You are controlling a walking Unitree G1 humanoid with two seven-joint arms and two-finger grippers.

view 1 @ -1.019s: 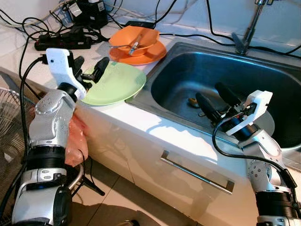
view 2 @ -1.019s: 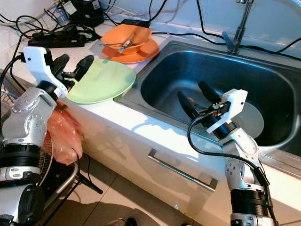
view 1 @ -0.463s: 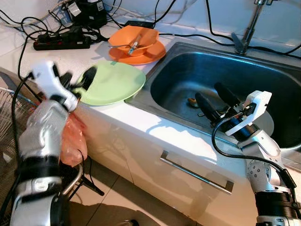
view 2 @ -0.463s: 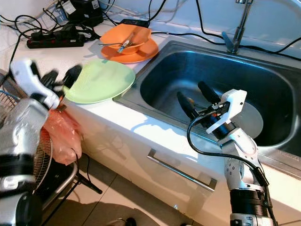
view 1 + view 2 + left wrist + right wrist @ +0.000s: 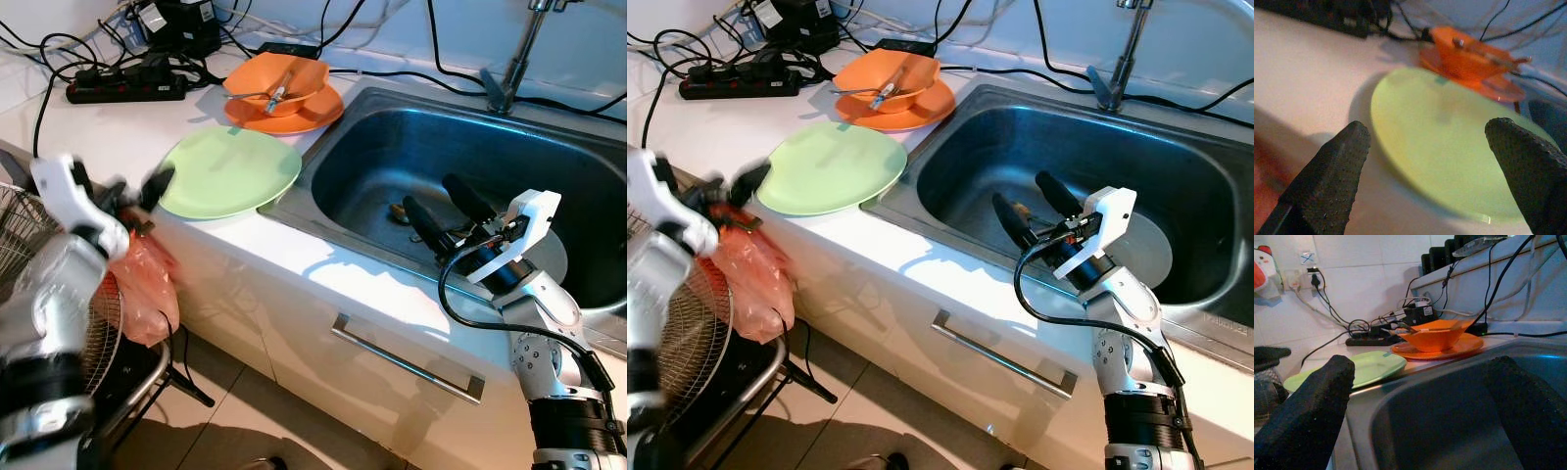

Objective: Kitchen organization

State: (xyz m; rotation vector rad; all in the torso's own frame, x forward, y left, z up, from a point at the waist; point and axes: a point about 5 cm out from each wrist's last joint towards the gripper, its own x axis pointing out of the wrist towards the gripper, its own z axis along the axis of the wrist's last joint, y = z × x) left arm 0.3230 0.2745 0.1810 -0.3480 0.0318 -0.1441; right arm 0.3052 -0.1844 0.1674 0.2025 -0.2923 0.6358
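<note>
White bench (image 5: 108,132) carries a green plate (image 5: 231,172) lying flat at its front edge beside the sink (image 5: 387,137); no lettering is legible anywhere. Behind it, an orange bowl (image 5: 276,82) sits on an orange plate (image 5: 313,116). Left gripper (image 5: 137,194) hovers off the plate's rim, jaws released; right gripper (image 5: 443,206) hangs over the sink, jaws released.

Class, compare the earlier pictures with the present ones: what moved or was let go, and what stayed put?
The left gripper moved away from the green plate and drew back off the counter edge, fingers open. The plate still lies flat beside the sink. The right gripper remains open over the sink; the orange bowl is unchanged.
</note>
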